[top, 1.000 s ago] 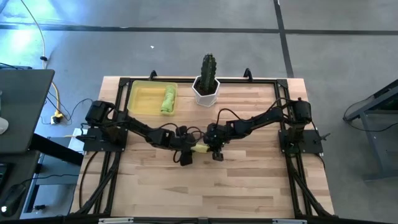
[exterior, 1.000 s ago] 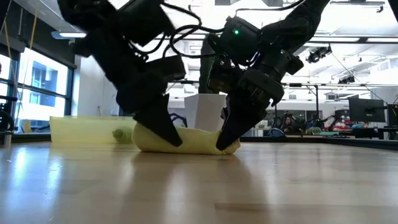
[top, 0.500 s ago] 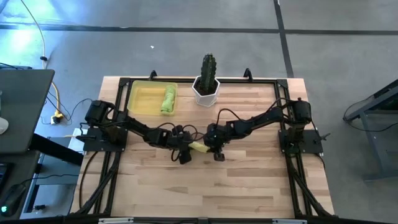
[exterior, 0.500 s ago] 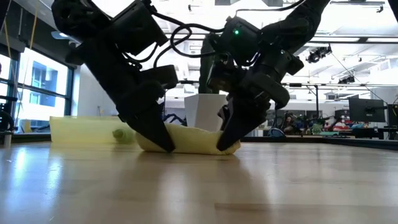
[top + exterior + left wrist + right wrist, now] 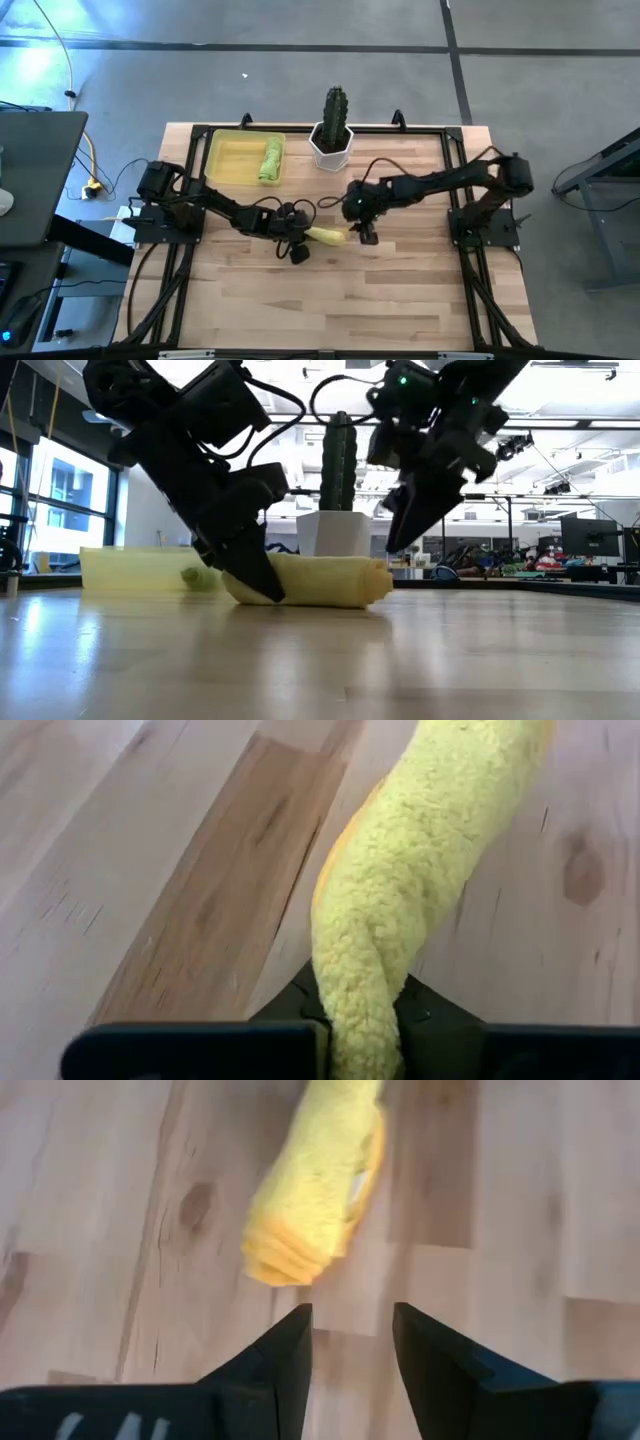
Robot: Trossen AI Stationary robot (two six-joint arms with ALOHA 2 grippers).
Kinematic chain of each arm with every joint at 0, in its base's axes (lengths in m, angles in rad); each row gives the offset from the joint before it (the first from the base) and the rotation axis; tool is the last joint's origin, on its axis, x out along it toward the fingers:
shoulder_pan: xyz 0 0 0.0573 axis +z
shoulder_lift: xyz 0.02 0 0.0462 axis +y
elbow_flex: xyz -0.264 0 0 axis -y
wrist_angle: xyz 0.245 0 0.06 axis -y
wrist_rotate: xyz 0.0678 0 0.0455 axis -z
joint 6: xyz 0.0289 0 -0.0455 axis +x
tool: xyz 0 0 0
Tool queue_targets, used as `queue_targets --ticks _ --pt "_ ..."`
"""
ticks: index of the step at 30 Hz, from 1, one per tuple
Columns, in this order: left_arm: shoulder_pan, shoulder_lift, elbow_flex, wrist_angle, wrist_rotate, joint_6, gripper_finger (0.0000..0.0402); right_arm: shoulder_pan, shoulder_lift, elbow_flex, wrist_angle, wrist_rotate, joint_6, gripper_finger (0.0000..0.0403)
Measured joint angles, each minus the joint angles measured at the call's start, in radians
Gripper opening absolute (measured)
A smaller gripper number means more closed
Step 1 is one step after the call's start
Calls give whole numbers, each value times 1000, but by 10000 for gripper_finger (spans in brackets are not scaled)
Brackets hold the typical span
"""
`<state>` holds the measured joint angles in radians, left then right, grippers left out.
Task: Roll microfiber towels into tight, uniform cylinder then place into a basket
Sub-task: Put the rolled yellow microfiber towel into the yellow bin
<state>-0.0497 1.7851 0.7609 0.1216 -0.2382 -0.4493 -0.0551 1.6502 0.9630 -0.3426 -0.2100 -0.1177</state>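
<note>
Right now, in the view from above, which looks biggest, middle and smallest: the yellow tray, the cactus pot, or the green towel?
1. Yellow tray, clearly biggest.
2. Cactus pot, middle.
3. Green towel, smallest, though close to the pot in size.

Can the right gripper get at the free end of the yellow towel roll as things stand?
Probably yes: the right gripper hangs open just off the yellow towel roll's free end, nothing between.

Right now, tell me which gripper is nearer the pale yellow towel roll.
Left. The left gripper has its jaws shut on one end of the yellow towel roll; the right gripper hangs open above the other end, clear of it.
</note>
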Motion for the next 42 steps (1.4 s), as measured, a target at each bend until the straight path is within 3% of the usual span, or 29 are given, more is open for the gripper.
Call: queue_targets --ticks 8,14,17,20,23,27,33,42 --pt "58 -8 0 47 -27 -24 10 -25 -134 1 -141 15 -22 133" --pt "158 -96 -1 47 -79 -5 9 -26 -192 2 -244 184 -16 133" --pt "223 -182 2 26 -122 13 10 -26 -220 2 -292 220 -13 133" --pt "291 -280 2 -73 -188 22 10 -26 -260 3 -333 226 -13 133" --pt "363 -376 3 -241 -323 -4 10 -26 -311 3 -382 226 -13 133" --pt "464 -440 2 -489 -470 -145 11 -26 -384 3 -393 226 13 133" --pt "567 -389 2 -683 -495 -303 11 -26 -464 3 -392 226 22 133" --pt "632 -257 1 -730 -545 -434 12 -26 -501 3 -403 226 39 133"
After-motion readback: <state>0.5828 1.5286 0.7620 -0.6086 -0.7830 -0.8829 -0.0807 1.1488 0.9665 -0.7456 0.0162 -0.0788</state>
